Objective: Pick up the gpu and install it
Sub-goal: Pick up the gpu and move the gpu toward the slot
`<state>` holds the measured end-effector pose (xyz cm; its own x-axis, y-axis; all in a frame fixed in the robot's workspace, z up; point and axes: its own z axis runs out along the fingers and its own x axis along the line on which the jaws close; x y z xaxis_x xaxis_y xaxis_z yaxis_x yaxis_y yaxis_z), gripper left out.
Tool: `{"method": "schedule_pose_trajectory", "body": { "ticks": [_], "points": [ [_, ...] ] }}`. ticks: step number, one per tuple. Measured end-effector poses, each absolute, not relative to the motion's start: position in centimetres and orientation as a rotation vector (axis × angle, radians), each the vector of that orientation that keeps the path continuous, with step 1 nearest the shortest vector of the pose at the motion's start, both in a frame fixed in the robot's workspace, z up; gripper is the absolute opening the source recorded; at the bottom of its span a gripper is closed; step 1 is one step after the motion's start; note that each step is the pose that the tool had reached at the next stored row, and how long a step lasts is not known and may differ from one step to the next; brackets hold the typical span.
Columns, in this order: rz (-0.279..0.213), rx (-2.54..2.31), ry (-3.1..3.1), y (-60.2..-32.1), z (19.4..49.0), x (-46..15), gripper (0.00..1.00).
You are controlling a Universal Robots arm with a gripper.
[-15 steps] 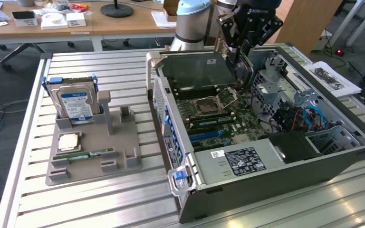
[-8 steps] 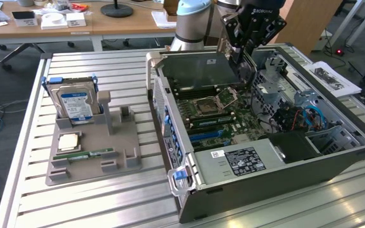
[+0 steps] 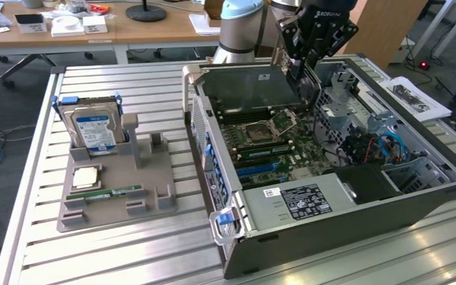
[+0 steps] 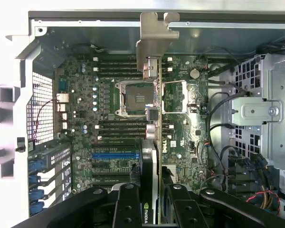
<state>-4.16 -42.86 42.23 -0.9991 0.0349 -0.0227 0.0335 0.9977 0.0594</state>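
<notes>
Green circuit card, thin and flat, with a black cooler block on one face and a silver metal end bracket: this gpu (image 4: 153, 137) is clenched between the two black fingers (image 4: 128, 206) of my gripper (image 4: 154, 202). I hold it on edge inside the open grey tower computer case (image 3: 355, 219), above the green motherboard (image 4: 109, 123). In the wrist view its edge runs past the silver square processor socket (image 4: 133, 97), and the blue expansion slot (image 4: 115, 155) lies just beside it. I cannot tell whether the card touches the board. In the exterior view the case lies on a slatted metal table (image 3: 93, 255). Well apart, toward that view's left, a grey plastic holder (image 3: 161, 196) carries a silver hard drive with a blue-white label (image 3: 93, 127) and a narrow green memory stick (image 3: 105, 193).
</notes>
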Motion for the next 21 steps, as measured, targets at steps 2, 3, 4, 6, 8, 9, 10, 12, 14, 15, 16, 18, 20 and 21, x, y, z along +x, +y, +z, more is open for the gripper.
{"method": "schedule_pose_trajectory", "body": {
  "ticks": [2,3,4,6,8,9,10,12,14,15,16,18,20,21],
  "points": [
    [0.092,0.053,3.116,-42.9,42.2,-4.0,0.27],
    [0.092,0.053,3.116,-42.9,42.2,-3.9,0.27],
    [0.092,0.053,3.116,-42.9,42.2,-3.7,0.27],
    [0.092,0.053,3.116,-42.9,42.2,-3.4,0.27],
    [0.092,0.053,3.116,-42.9,42.2,-3.1,0.27],
    [0.092,0.053,3.116,-42.9,42.2,-3.0,0.27],
    [0.092,0.053,3.116,-42.9,42.2,-2.9,0.27],
    [0.092,0.053,3.116,-42.9,42.2,-2.6,0.27],
    [0.092,0.052,3.116,-42.9,42.2,-2.4,0.27],
    [0.092,0.052,3.116,-42.9,42.2,-2.2,0.27],
    [0.092,0.052,3.116,-42.9,42.2,-2.0,0.27],
    [0.092,0.052,3.116,-42.9,42.2,-1.5,0.27],
    [0.092,0.052,3.116,-42.9,42.2,-1.0,0.27],
    [0.092,0.052,3.116,-42.9,42.2,-0.7,0.27]
  ]
}}
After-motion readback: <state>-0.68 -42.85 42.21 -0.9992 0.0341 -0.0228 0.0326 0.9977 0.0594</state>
